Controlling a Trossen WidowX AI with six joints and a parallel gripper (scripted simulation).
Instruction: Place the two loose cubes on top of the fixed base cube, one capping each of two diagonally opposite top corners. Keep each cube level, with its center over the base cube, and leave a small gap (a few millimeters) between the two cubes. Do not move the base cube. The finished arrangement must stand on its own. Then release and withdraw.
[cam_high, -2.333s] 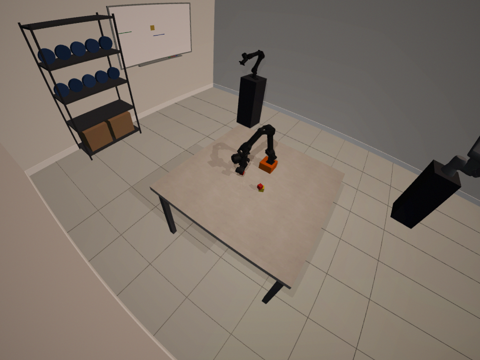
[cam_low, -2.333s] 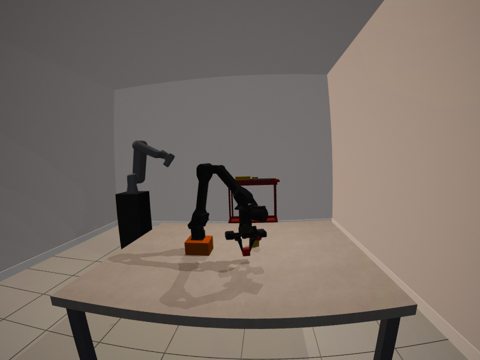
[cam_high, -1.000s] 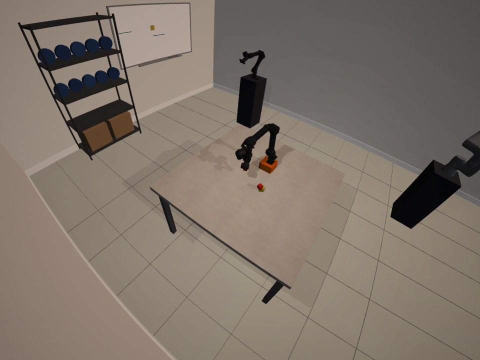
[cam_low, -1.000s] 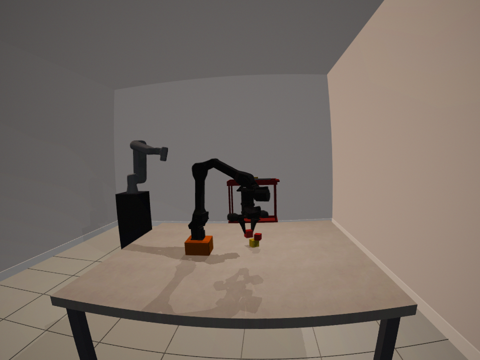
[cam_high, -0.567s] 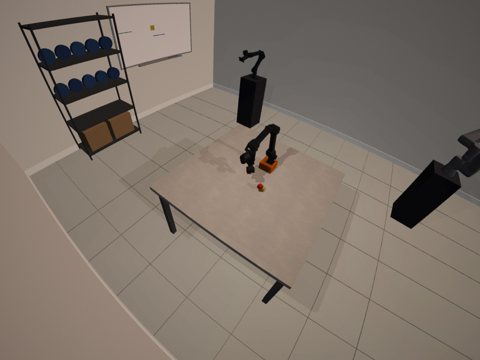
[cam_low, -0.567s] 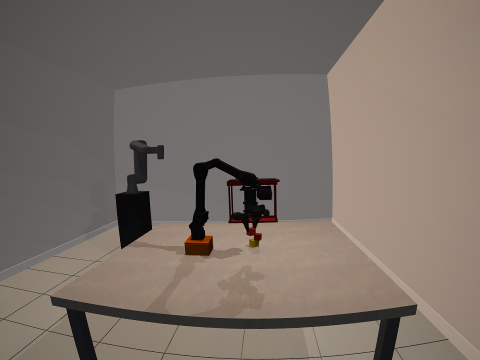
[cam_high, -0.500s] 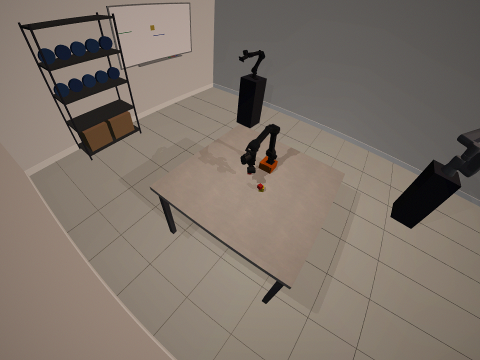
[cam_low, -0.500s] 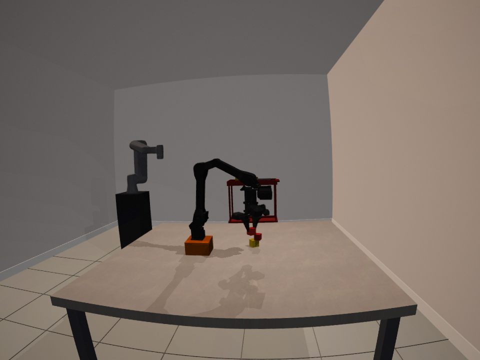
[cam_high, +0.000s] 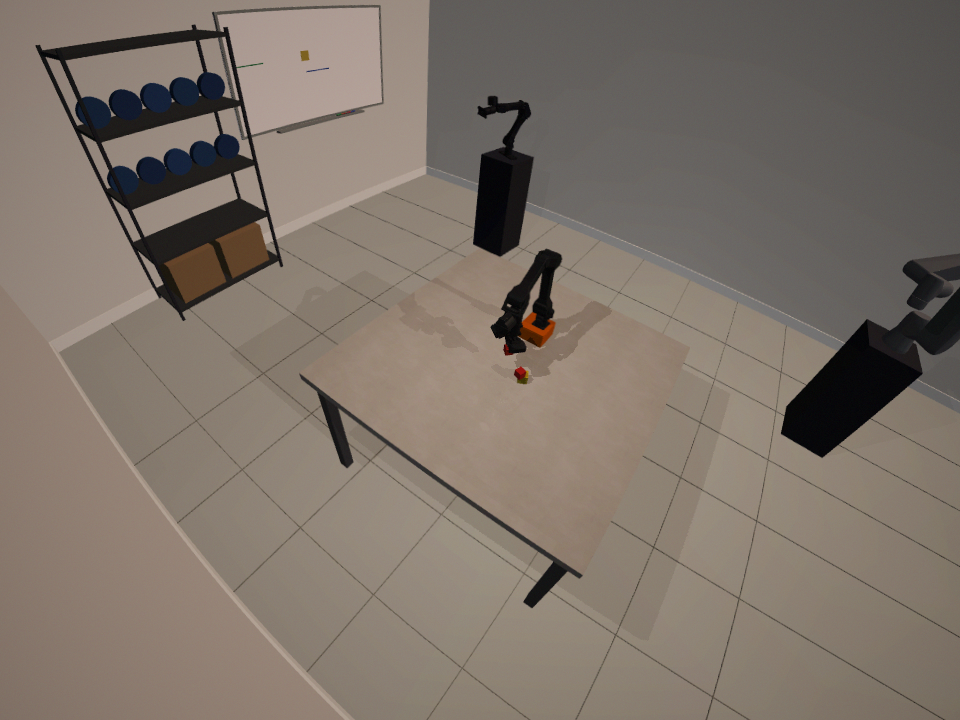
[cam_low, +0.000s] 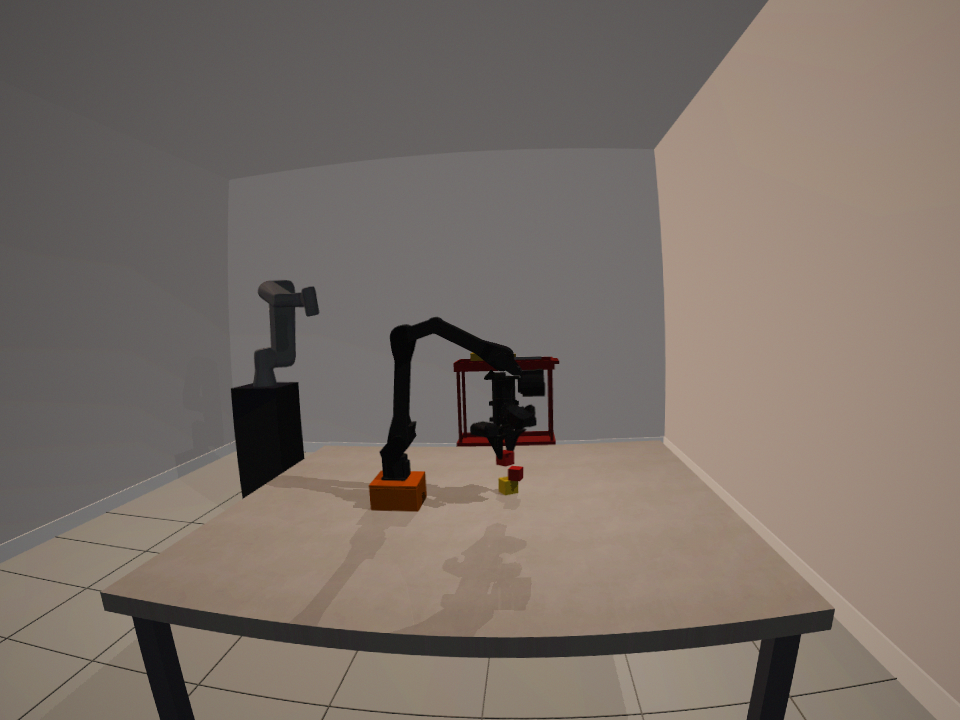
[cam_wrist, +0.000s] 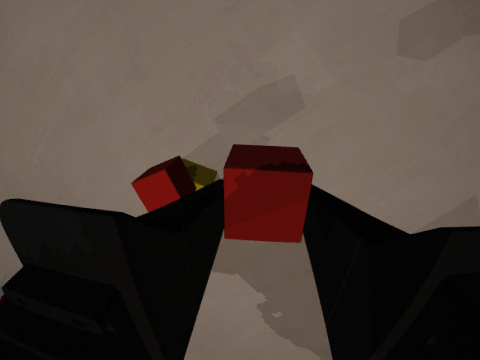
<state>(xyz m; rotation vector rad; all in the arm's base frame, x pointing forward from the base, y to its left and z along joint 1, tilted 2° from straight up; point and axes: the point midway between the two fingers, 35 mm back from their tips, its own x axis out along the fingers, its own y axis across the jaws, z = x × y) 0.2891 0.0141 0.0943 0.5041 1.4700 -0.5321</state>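
The yellow base cube (cam_high: 524, 379) (cam_low: 507, 486) (cam_wrist: 206, 173) stands on the table. One red cube (cam_high: 520, 372) (cam_low: 515, 473) (cam_wrist: 156, 191) sits on top of it, over one corner, toward the right in the exterior view. My gripper (cam_high: 509, 350) (cam_low: 505, 454) (cam_wrist: 264, 191) is shut on the other red cube (cam_high: 507, 350) (cam_low: 504, 458) (cam_wrist: 263, 205), which hangs in the air above the table. In the wrist view the held cube is to the right of the base cube. The left finger partly hides the base cube and the cube on it.
The arm's orange mount (cam_high: 537, 330) (cam_low: 397, 492) stands on the table (cam_high: 465, 418) (cam_low: 620, 573) near the cubes. A red cart (cam_low: 552, 403) stands beyond the table. Two other arms stand on black pedestals (cam_high: 500, 203) (cam_high: 851, 387) off the table.
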